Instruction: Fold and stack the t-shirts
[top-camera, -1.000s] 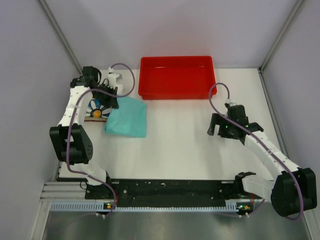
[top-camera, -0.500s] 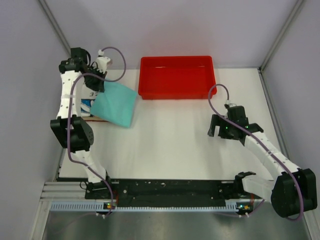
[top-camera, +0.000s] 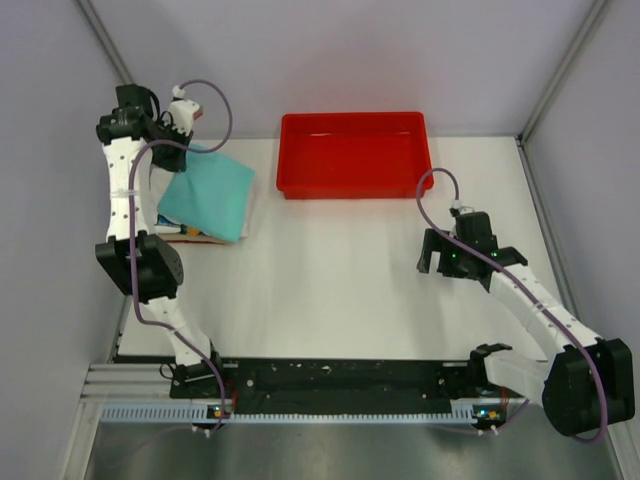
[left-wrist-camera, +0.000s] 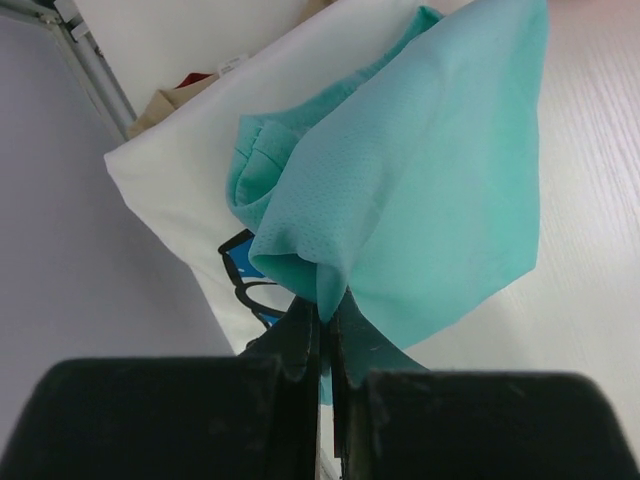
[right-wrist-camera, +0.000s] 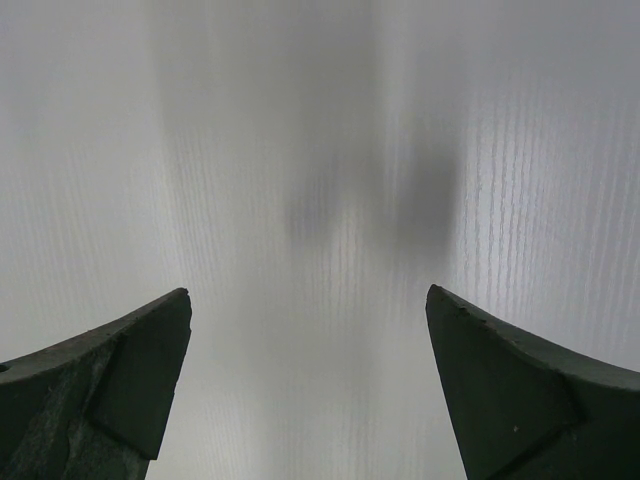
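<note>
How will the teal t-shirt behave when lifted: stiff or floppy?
Probably floppy: the teal t-shirt bunches in soft folds where the shut left gripper pinches it. Likely light too, since the cloth looks like a thin, fine mesh.

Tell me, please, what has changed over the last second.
The left gripper, shut on the teal t-shirt, has swung it toward the far left corner, over the white printed t-shirt. The right gripper stayed open and in place over the table, and the red tray did not move.
</note>
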